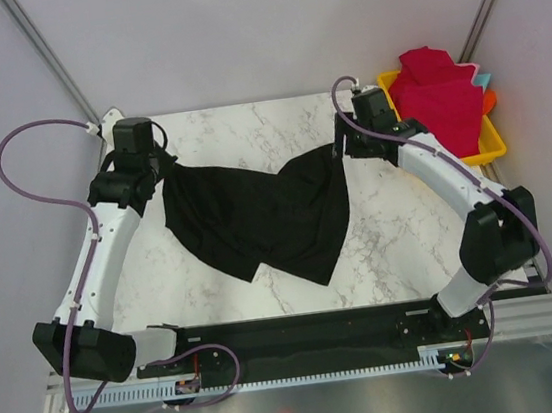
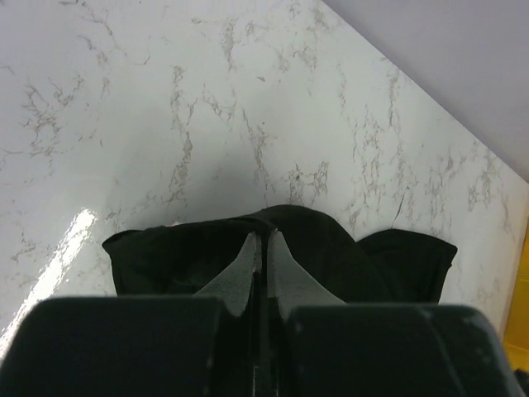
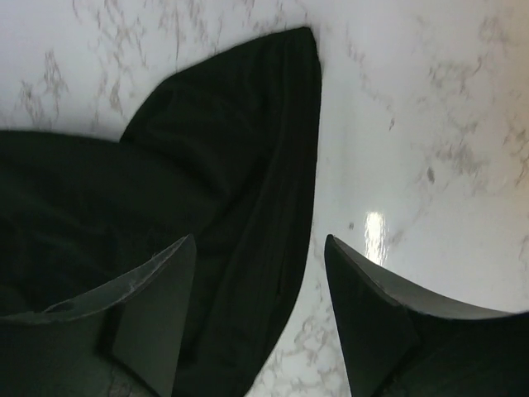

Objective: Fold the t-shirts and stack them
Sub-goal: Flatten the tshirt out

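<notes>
Top external view: a black t-shirt [image 1: 257, 219] is seen spread loosely over the middle of the marble bench [image 1: 391, 243], stretched from the back-left part toward the back-right part, with a crumpled, pointed hem reaching toward the near edge. Its left end is drawn up into the left gripper [image 1: 163, 170], and its right end lies just beside the right gripper [image 1: 341, 148]. Crimson-red t-shirts [image 1: 439, 96] are heaped in a yellow tray [image 1: 491, 150] at the back-right corner of the bench, well apart from the black one, and some of the cloth hangs over the tray's far rim. In the left wrist view the left gripper [image 2: 263, 238] is shown clenched, its two fingers pressed together with the black t-shirt [image 2: 331, 256] bunched around their tips and raised off the bench [image 2: 165, 124]; a fold of the cloth appears to be pinched between them. In the right wrist view the right gripper [image 3: 259, 240] is shown released, its jaws set wide apart and nothing clasped. A corner of the black t-shirt [image 3: 207, 165] lies flat on the bench [image 3: 430, 124] below, under the left finger and reaching into the gap, while the right finger stands over bare marble.
</notes>
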You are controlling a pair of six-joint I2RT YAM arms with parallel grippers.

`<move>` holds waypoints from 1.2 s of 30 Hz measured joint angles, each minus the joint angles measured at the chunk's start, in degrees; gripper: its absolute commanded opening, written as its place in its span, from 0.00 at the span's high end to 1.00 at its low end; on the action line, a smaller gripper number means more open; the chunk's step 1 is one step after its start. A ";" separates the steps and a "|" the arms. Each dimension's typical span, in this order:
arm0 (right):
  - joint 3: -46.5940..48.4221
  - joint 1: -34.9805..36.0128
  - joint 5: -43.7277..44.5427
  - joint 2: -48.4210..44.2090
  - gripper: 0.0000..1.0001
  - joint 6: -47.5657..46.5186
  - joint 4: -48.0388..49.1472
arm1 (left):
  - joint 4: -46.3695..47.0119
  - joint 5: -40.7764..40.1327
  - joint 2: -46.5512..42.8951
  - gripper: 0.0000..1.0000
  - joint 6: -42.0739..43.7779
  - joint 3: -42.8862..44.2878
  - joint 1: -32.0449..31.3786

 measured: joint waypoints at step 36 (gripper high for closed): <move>-45.18 41.81 8.76 -14.80 0.46 14.88 14.75 | 8.41 13.25 6.10 0.98 -3.41 -4.68 10.16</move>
